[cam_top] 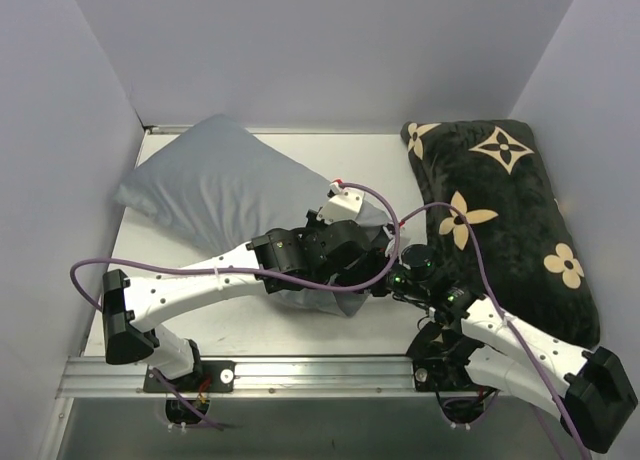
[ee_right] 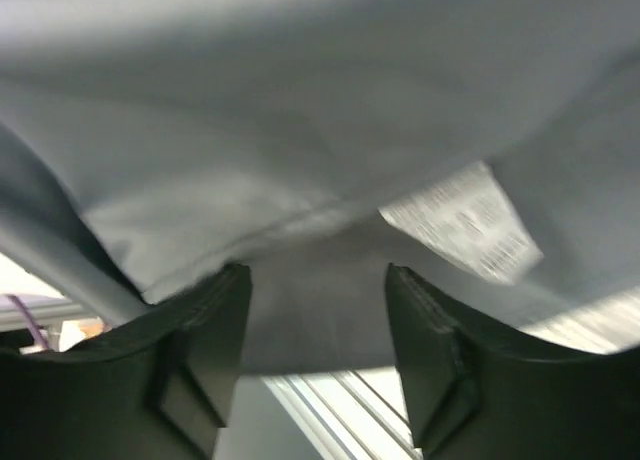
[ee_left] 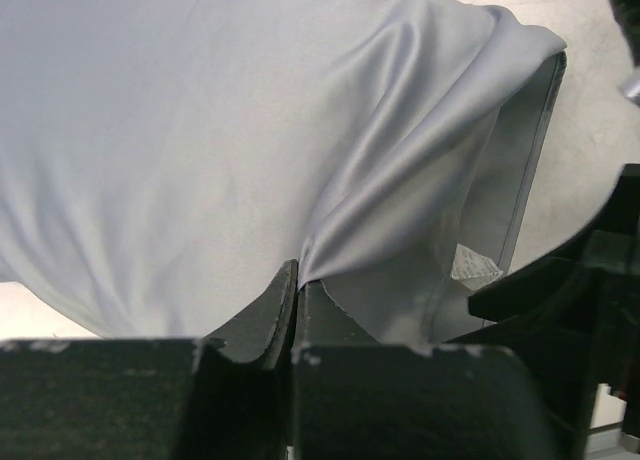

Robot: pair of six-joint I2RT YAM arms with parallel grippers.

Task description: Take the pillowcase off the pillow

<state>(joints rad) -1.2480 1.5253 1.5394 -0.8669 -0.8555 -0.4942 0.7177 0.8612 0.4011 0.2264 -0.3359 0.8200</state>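
The left arm (cam_top: 215, 285) had its jaws closed tight on a pinch of the pillowcase (cam_top: 215, 185), the grey cloth drawn into taut folds that ran up and away from the grip. Ahead of these jaws and off to their left, the rest of the pillowcase lay smooth and plump on the desk (cam_top: 250, 328). The pillow was covered by it and showed only as bulk under the cloth. To the right of the left jaws the open mouth (ee_left: 535, 160) of the pillowcase gaped, its hemmed edge standing up. A small white printed tag (ee_right: 460, 225) sat just inside the mouth; what it was sewn to could not be told. The right arm (cam_top: 520, 340) held its jaws wide apart close beneath that same end, with grey cloth hanging just above and beyond them and the tag ahead and slightly to their right. Whether they touched the cloth could not be told. Well off to the right of both pairs of jaws lay a black plush cushion with tan flower motifs (cam_top: 500, 220).
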